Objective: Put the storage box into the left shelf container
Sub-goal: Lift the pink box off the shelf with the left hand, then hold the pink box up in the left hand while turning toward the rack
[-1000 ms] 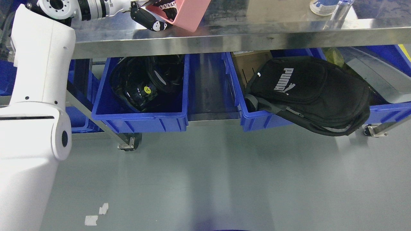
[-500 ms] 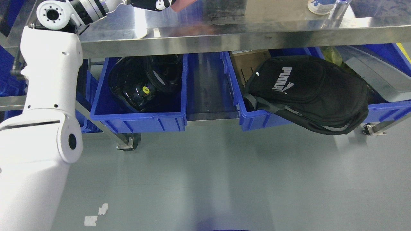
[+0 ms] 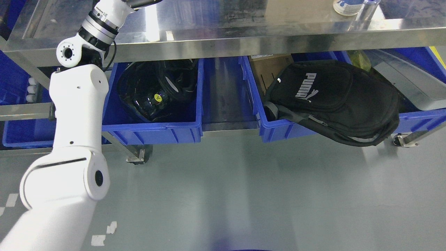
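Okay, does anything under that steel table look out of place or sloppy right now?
Yes. The black backpack is not sitting inside its blue bin: it slumps over the bin's front rim and hangs out toward the floor. The other blue bin, to its left, keeps its dark contents inside. Nothing looks spilled.

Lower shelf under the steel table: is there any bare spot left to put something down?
One bare strip lies between the left bin and the right bin. The left bin is crowded with black gear; the right one is filled by a backpack spilling over its front. The tabletop looks mostly bare.
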{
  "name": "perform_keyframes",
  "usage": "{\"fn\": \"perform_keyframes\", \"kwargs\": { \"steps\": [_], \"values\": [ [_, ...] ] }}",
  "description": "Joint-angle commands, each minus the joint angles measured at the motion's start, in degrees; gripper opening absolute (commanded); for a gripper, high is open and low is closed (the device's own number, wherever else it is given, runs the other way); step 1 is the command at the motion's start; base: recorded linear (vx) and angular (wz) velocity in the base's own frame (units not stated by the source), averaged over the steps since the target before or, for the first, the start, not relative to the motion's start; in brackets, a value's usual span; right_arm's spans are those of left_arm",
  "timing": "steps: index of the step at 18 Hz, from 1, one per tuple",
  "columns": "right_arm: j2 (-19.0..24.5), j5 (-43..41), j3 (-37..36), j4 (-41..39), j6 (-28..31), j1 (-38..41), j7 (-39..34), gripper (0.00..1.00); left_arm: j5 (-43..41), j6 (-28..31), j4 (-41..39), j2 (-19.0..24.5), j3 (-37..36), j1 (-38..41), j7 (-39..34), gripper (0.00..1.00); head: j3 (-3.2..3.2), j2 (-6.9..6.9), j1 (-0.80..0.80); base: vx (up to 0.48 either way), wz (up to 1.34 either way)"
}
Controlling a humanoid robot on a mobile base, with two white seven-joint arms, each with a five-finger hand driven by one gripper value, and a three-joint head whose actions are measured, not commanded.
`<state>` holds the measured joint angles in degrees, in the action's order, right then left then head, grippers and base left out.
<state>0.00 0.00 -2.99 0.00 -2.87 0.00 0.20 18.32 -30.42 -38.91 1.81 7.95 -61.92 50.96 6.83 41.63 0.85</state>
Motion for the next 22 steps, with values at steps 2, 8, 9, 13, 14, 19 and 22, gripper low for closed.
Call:
{"fn": "perform_keyframes", "kwargs": {
  "steps": [2, 8, 9, 13, 14, 19, 22],
  "values": [
    [-1.0, -1.2, 0.0, -1.0, 0.1, -0.3, 0.0, 1.00, 13.2, 2.2, -36.0, -0.8, -6.7, 17.5, -20.8, 0.01, 0.00, 0.00, 0.00, 0.000, 0.00],
    [-1.0, -1.2, 0.0, -1.0, 0.1, -0.2, -0.1, 1.00, 13.2, 6.6, -57.0, -0.8, -12.6, 32.2, -35.1, 0.01, 0.00, 0.00, 0.00, 0.016, 0.11],
    [-1.0, -1.2, 0.0, -1.0, 0.1, -0.3, 0.0, 1.00, 13.3, 6.3, -57.2, -0.8, -12.6, 33.8, -34.6, 0.01, 0.00, 0.00, 0.00, 0.042, 0.31],
    [-1.0, -1.2, 0.0, -1.0, 0.1, -0.3, 0.0, 1.00, 13.3, 3.5, -57.2, -0.8, -12.9, 39.1, -31.4, 0.01, 0.00, 0.00, 0.00, 0.070, 0.59],
    [-1.0, -1.2, 0.0, -1.0, 0.1, -0.3, 0.0, 1.00, 13.4, 3.3, -57.2, -0.8, -13.5, 40.0, -30.9, 0.01, 0.00, 0.00, 0.00, 0.025, 0.64],
    [-1.0, -1.2, 0.0, -1.0, 0.0, -0.3, 0.0, 1.00, 13.2, 1.0, -57.2, -0.8, -14.0, 45.0, -30.8, 0.01, 0.00, 0.00, 0.00, 0.049, 1.01],
    [-1.0, -1.2, 0.0, -1.0, 0.1, -0.2, -0.1, 1.00, 13.2, -0.2, -57.0, -0.8, -14.0, 50.3, -30.7, 0.01, 0.00, 0.03, 0.00, 0.116, 1.57]
  ]
}}
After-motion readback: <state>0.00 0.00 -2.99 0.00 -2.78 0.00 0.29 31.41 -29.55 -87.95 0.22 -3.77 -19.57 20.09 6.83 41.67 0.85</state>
